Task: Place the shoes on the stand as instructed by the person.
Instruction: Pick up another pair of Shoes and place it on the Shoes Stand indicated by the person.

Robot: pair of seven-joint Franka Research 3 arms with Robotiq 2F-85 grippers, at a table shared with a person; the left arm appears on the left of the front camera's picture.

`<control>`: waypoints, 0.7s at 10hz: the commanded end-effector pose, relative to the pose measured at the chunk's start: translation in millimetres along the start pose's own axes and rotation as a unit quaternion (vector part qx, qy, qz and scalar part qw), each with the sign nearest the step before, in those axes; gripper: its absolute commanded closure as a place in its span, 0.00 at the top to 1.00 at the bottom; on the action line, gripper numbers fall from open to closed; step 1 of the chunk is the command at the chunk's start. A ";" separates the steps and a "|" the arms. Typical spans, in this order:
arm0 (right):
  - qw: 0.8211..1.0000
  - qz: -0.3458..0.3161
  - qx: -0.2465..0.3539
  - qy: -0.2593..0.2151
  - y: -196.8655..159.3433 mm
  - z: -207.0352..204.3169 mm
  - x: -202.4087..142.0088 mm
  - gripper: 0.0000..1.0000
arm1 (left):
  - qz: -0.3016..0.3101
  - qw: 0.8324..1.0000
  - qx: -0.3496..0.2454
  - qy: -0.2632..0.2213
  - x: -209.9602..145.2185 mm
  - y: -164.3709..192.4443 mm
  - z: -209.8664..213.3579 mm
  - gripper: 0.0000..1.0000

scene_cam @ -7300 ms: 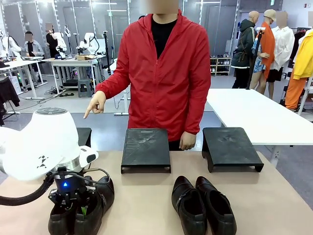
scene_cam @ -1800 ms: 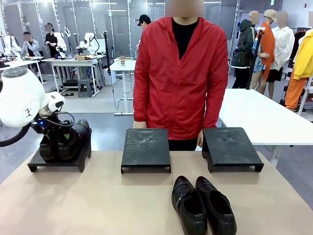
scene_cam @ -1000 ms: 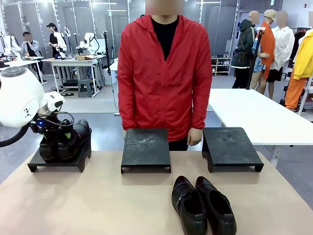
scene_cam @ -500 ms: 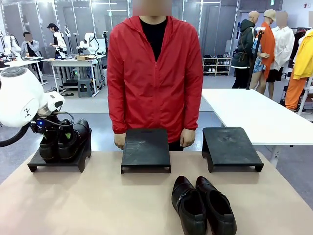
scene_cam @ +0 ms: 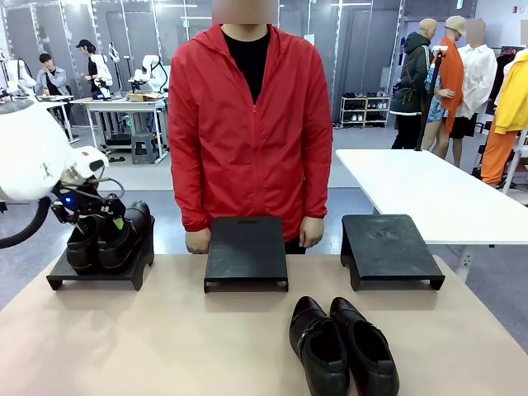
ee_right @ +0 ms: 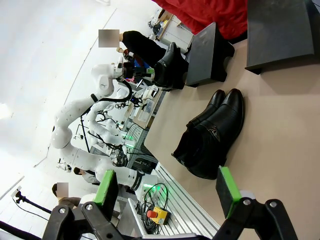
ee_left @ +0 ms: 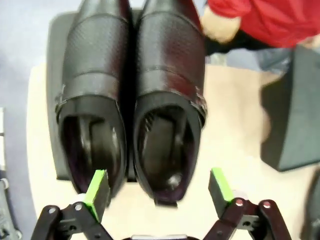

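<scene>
Judging from the front view, you have one pair of shoes (scene_cam: 107, 239) sitting on the left stand (scene_cam: 58, 279) at the left of the frame, toes towards the person (scene_cam: 250, 124). In the left wrist view the left jaws stand wide and hold nothing. Their green pads (ee_left: 97, 190) sit at the heel end of that pair, and you cannot tell whether they touch the leather.

The second pair (scene_cam: 342, 346) lies on the tabletop (scene_cam: 165, 346) at the lower middle-right of the front view, well apart from the left arm. Its long axis runs up the frame, heels towards the bottom edge.

In the right wrist view the right jaws are wide too, empty, their pads (ee_right: 227, 189) at the bottom edge. That pair (ee_right: 212, 132) lies ahead of them, above and right of centre. It runs diagonally, with the heel openings nearer the jaws and the toes towards the upper right. So the right arm looks to be your nearer one.

The middle stand (scene_cam: 246, 252) and the right stand (scene_cam: 389, 247) are bare. The person's hands (scene_cam: 196, 241) hang on either side of the middle stand without pointing, so you cannot read the target yet.
</scene>
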State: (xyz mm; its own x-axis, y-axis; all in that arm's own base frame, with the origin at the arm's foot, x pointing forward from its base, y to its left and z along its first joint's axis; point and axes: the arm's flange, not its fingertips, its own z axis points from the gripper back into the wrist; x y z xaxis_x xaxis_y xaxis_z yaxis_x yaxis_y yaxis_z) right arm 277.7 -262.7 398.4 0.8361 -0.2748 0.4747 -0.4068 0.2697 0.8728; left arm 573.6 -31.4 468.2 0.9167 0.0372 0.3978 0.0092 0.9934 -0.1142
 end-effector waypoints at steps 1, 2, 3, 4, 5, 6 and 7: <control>1.000 0.004 0.005 -0.001 1.0 0.4 -0.6 1.00 | 0.015 0.995 -0.078 0.064 -36.1 40.3 57.0 1.00; 1.000 0.004 0.005 -0.001 1.0 0.4 -0.6 1.00 | 0.014 0.992 -0.100 0.074 -56.0 52.4 71.7 1.00; 1.000 0.004 0.005 -0.001 1.0 0.4 -0.6 1.00 | 0.017 0.981 -0.165 0.099 -81.3 67.3 89.7 1.00; 1.000 0.004 0.005 -0.001 1.0 0.4 -0.6 1.00 | 0.014 0.972 -0.212 0.096 -98.8 80.6 99.7 1.00; 1.000 0.004 0.005 -0.001 1.0 0.4 -0.6 1.00 | 0.016 0.960 -0.262 0.091 -119.6 99.1 108.0 1.00; 1.000 0.004 0.005 -0.001 1.0 0.4 -0.6 1.00 | 0.025 0.941 -0.328 0.078 -144.5 123.7 110.7 1.00; 1.000 0.004 0.005 -0.001 1.0 0.4 -0.6 1.00 | 0.042 0.922 -0.382 0.058 -170.1 147.2 111.1 1.00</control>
State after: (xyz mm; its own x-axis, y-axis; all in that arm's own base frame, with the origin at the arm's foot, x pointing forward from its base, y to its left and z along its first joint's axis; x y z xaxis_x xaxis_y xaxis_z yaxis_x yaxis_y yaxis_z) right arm 278.3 -262.4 397.7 0.8378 -0.2735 0.4726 -0.4054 0.2681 0.8739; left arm 388.9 102.0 496.7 0.9642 0.0358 0.2629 0.1612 0.7080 -0.6876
